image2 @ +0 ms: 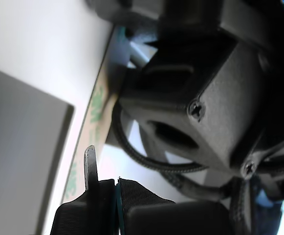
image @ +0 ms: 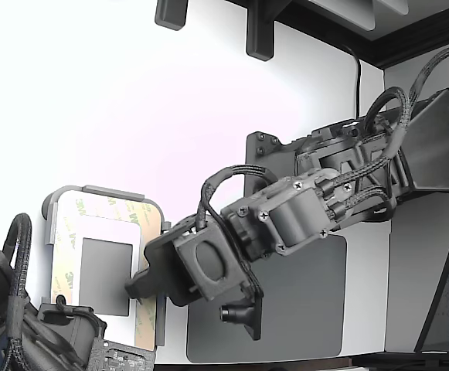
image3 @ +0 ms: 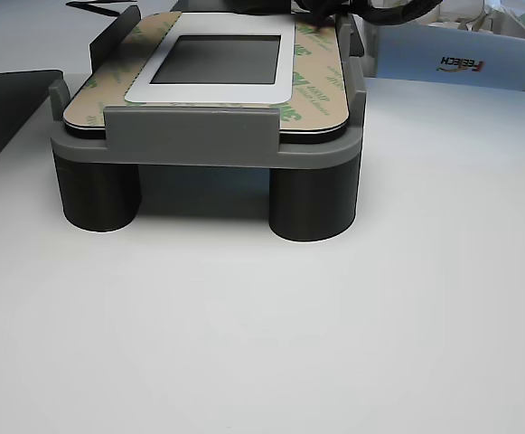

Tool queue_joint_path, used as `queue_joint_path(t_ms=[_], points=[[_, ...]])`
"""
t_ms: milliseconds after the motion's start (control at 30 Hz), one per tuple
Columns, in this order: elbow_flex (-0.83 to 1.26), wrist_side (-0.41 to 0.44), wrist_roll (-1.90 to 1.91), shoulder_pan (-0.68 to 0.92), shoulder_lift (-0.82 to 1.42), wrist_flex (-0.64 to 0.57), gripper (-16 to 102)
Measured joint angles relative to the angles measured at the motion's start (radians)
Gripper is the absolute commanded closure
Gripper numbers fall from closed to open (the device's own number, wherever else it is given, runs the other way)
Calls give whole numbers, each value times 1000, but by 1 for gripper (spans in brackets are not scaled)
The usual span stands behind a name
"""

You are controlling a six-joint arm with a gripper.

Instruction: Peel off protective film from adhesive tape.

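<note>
- On the white table (image: 131,116), at the exterior view's left, stands one light grey tray (image: 60,195) raised on dark round legs (image3: 313,203); two legs show in the other view.
- Inside the tray lies one frame of adhesive tape, covered by tan protective film (image: 108,207) printed with pale green "3M" marks, running as a border around one small grey rectangle (image: 104,274).
- In the other view the film (image3: 321,81) lies flat on the left, right and near sides of the border; the far right corner is hidden by dark cables.
- One gripper (image: 135,284) reaches in from the right in the exterior view, its tip at the film's right-hand strip, near the rectangle's edge.
- In the wrist view a thin metal finger (image2: 90,166) stands over the film strip (image2: 95,110); I cannot tell whether the claw is apart or pinched on the film.
- One large dark grey pad (image: 301,309) lies on the table to the tray's right, beneath the arm.
</note>
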Motion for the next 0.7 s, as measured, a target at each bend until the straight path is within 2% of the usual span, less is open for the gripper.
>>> queue_joint_path(t_ms=[233,367,500,700], points=[[-9,25,26,58,-17,-35,98],[-89,-31,2,60,-60,71,98],[-109,-29,-26,72,-72,130,98],[-57,-21,-117,74,-103,17,96]])
